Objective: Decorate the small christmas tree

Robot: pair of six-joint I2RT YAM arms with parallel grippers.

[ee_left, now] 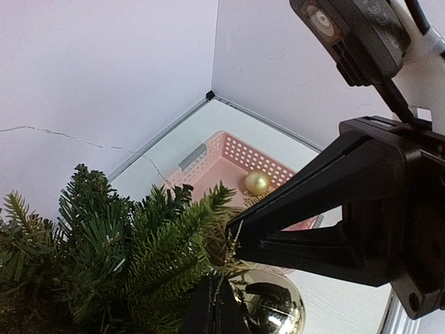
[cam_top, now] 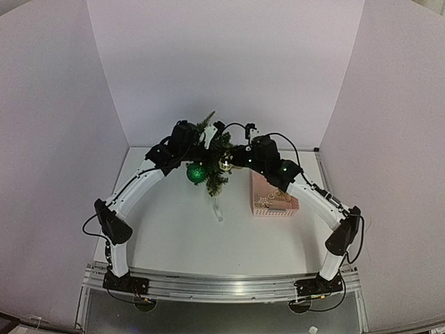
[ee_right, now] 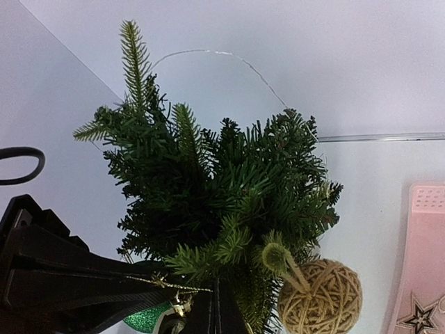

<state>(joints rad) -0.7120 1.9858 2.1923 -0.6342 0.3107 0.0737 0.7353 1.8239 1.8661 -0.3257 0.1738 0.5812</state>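
- Top view: I count two arms, one small christmas tree [cam_top: 211, 154], one pink basket [cam_top: 273, 198], one green glitter ball [cam_top: 197, 172] and one gold ball [cam_top: 226, 164]. The left arm [cam_top: 139, 188] and right arm [cam_top: 313, 195] meet at the tree, toward the back of the worktop [cam_top: 181, 236]. The basket lies just right of the tree, partly under the right arm.
- Left wrist view: the left gripper [ee_left: 214, 299] is clenched against the lower branches; I cannot tell what it pinches. The tree fills the lower left. The right gripper [ee_left: 243, 233], jaws closed, enters from the right and blocks part of the basket. A second gold ball [ee_left: 257, 183] lies inside the basket.
- Right wrist view: the right gripper is clenched directly below the tree. One twine ball [ee_right: 323, 296] hangs just to its right. One gold thread [ee_right: 163, 282] runs across from the left gripper. One star ornament [ee_right: 421, 316] lies in the basket.
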